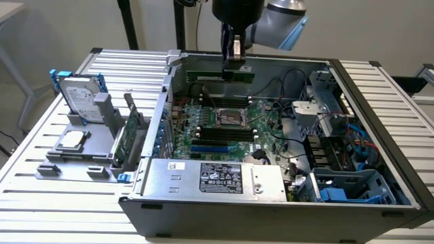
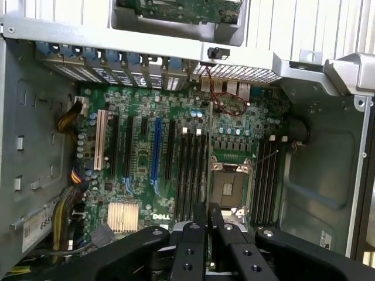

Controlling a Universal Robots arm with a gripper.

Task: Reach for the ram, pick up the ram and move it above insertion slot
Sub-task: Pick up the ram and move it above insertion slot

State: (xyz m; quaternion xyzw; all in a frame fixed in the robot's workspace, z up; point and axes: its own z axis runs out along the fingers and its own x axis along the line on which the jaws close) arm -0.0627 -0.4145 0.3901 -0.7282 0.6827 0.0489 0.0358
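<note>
We see claw (image 1: 235, 60) hanging over open case (image 1: 352, 132), fingers closed tight on ram (image 1: 220, 77), stick held level by its upper edge

Directly beneath claw: motherboard (image 1: 227, 124) with CPU socket (image 1: 228, 117), black memory slots (image 2: 190, 167) flanking it

Ram not yet lined with any slot, we judge

Risk: thin edge grip lets stick tilt or slip, dropping onto socket

Farther out, beyond case wall: green expansion card (image 1: 129, 134), hard drive (image 1: 83, 101) upright in grey holder
</note>
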